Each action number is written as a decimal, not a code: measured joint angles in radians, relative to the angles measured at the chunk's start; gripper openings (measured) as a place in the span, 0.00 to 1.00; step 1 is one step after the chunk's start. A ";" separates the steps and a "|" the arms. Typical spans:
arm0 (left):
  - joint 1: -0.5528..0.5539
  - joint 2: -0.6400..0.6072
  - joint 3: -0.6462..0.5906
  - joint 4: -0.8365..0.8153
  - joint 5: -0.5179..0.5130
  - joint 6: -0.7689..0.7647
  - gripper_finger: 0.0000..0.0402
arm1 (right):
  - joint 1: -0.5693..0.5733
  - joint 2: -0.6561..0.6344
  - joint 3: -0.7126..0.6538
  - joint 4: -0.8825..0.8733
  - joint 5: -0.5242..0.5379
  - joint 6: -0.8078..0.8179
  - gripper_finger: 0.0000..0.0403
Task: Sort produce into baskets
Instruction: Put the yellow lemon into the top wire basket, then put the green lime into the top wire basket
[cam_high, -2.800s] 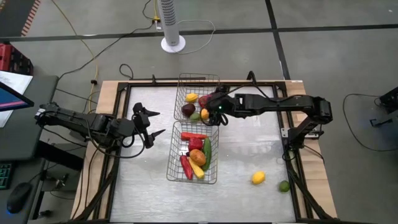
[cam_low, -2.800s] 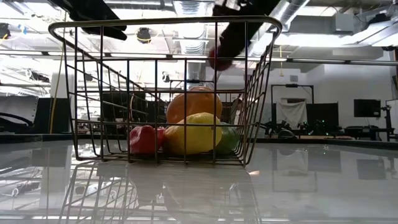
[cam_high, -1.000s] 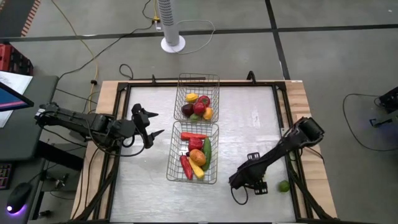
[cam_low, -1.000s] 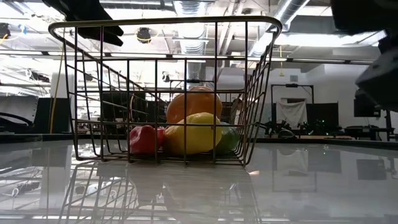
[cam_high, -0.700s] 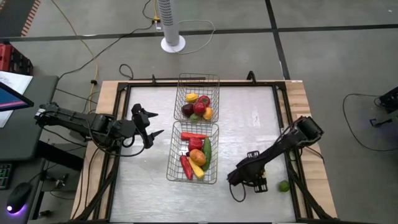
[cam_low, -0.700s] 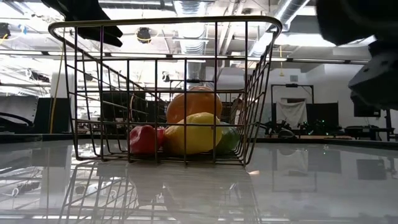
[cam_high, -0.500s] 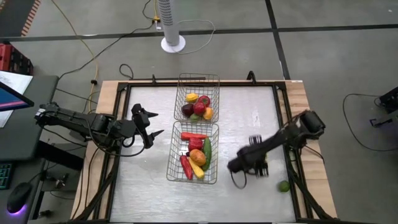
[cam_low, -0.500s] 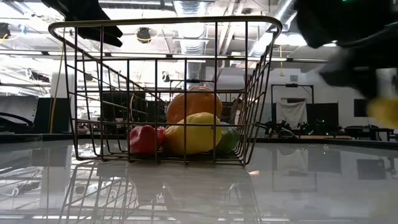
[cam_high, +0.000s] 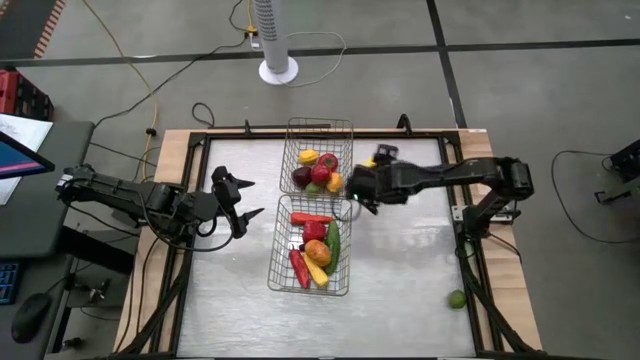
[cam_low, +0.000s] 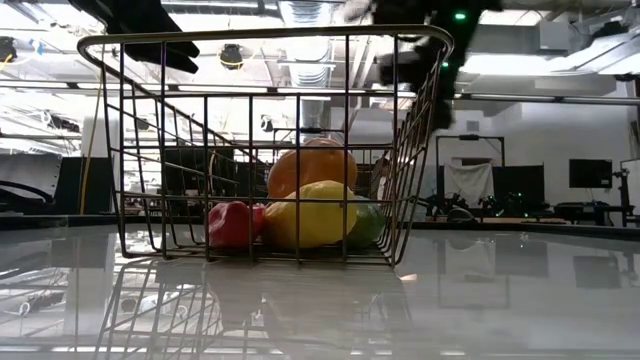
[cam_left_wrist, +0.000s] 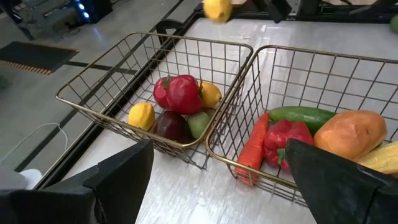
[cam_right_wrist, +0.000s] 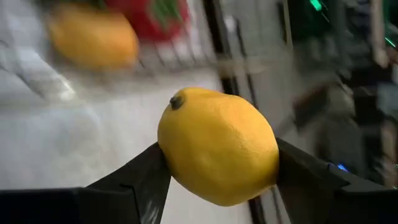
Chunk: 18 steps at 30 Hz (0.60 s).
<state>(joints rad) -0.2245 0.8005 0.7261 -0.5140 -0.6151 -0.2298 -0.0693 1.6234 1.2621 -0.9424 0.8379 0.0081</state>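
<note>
The right gripper (cam_high: 362, 188) is now hanging just beside the far basket (cam_high: 345, 125), clamping a yellow lemon (cam_right_wrist: 217, 152) between its fingers; a moment ago it was down at the near right part of the table (cam_high: 400, 250), where that lemon had been lying, and that spot is now bare. So the pick is looking done and the carry nearly over: I'm judging the drop into the far basket is next, since that one is already holding a lemon (cam_left_wrist: 142, 116), a plum (cam_left_wrist: 169, 124) and red fruit (cam_left_wrist: 182, 93), while the near basket (cam_high: 277, 285) is keeping the peppers (cam_left_wrist: 287, 139) and cucumber (cam_left_wrist: 302, 115). The left gripper (cam_high: 240, 200) is waiting with fingers spread wide beside the near basket, unmoved and holding nothing. One green lime (cam_high: 456, 298) is lying alone by the table's near right edge, well apart from both baskets, so at least one more trip is remaining
</note>
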 joint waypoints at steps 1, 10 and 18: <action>0.000 0.000 0.000 0.000 0.000 0.000 0.88 | -0.014 0.000 0.004 0.077 -0.039 -0.059 0.68; 0.000 0.000 0.000 0.000 0.005 0.027 0.88 | -0.046 0.002 0.050 0.316 -0.183 -0.295 0.72; 0.000 0.000 0.000 0.002 0.004 0.027 0.88 | -0.046 0.001 0.058 0.449 -0.340 -0.304 0.95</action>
<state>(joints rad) -0.2245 0.8005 0.7261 -0.5117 -0.6107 -0.2033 -0.1150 1.6248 1.3199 -0.4935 0.4978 -0.2956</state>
